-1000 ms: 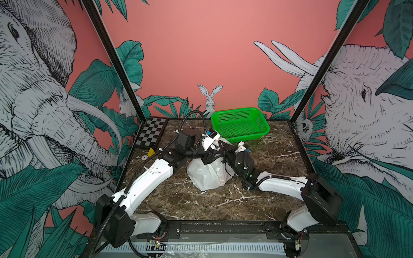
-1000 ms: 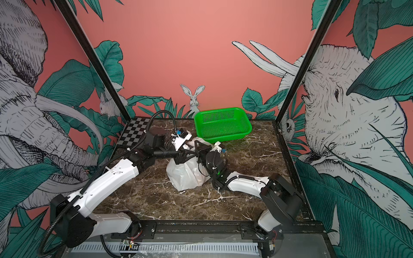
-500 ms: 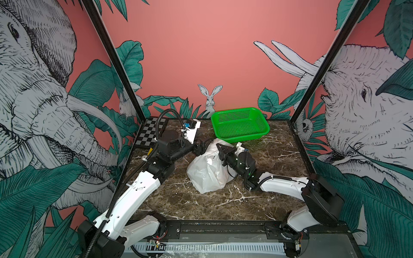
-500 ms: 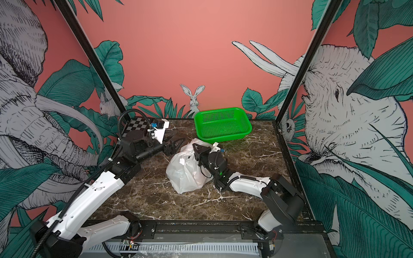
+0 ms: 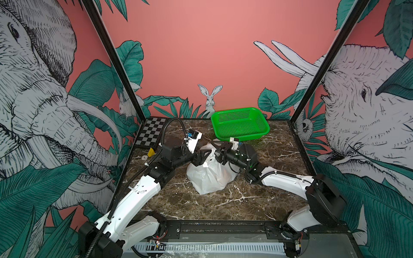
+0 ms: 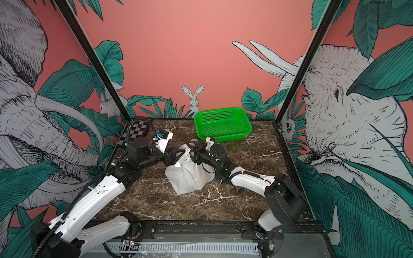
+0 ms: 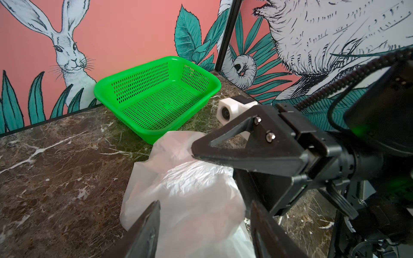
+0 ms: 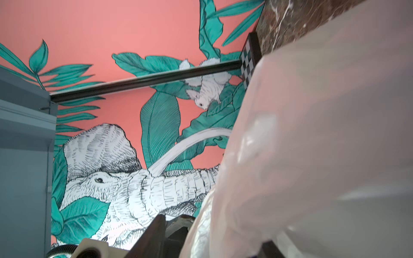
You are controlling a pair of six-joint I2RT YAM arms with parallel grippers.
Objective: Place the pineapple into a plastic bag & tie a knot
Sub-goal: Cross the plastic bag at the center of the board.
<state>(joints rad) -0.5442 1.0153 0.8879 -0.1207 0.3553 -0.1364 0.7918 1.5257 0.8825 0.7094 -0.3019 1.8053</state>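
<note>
Plastic bag [image 5: 210, 178] between left claw [image 5: 205, 157] and right claw [image 5: 215, 152]

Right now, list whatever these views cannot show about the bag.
- Pineapple: seen in no view; the plastic bag hides any contents.
- Knot: in both top views the left gripper and right gripper cover the bag's top.
- Right wrist view: the blurred bag fills the right part of it.

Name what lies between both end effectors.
Between left end effector and right end effector: the top of the white crinkly plastic bag, in both top views.
</note>
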